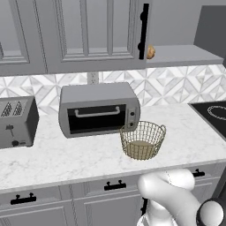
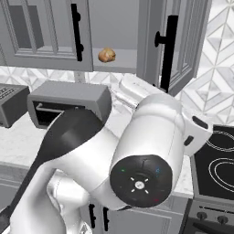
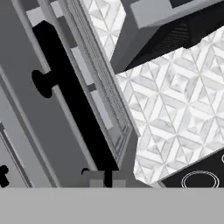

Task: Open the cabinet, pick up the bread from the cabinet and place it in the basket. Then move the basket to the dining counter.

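Gripper state cannot be told: in the hand view only the 2 small grey fingertips (image 3: 105,178) peek up at the bottom edge, set close together at the lower end of the long black bar handle (image 3: 70,100) of the open cabinet door (image 3: 39,131). Whether they touch the handle or the door edge is unclear, and the handle's black lower end shows between them.

1 cabinet (image 1: 95,35) hangs above the counter with its right-hand door (image 2: 176,45) swung out. 1 bread roll (image 2: 106,55) sits on the grey inner shelf (image 2: 125,58), near the shelf's left end, just beside the edge of the closed door; in the left base view the roll (image 1: 151,52) peeks out from behind that door's handle.

1 basket (image 1: 142,139) stands upright on the marble counter (image 1: 66,154), just in front of the right corner of 1 toaster oven (image 1: 98,108). 1 toaster (image 1: 16,121) sits near the oven, to its left. 1 black cooktop (image 1: 214,112) lies at the counter's right end, well apart from the basket.
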Robot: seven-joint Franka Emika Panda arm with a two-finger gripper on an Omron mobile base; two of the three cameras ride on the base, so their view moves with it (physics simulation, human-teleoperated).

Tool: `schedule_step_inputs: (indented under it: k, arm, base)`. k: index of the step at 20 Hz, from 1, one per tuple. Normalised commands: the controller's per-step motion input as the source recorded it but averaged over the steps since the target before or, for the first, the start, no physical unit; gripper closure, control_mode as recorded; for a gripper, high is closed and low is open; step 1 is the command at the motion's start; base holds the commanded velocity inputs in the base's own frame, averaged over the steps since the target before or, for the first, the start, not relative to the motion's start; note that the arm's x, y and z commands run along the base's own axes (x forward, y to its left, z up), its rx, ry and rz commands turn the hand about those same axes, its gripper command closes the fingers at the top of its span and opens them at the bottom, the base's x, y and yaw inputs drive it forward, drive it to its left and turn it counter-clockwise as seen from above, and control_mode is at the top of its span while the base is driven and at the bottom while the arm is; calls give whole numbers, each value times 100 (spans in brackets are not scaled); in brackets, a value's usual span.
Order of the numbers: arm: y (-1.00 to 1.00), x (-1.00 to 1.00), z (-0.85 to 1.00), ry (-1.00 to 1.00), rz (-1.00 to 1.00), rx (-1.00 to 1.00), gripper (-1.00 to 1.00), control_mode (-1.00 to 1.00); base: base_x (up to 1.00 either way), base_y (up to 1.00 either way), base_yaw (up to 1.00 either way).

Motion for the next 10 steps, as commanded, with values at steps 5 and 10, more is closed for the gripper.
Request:
schedule_step_inputs:
  k: [5, 10]
  arm:
    - [98, -100, -3, -36, -2, 11, 100, -100]
    - [100, -11, -47, -23, -7, -2, 100, -100]
  base:
    - [0, 0, 0]
    - [0, 0, 0]
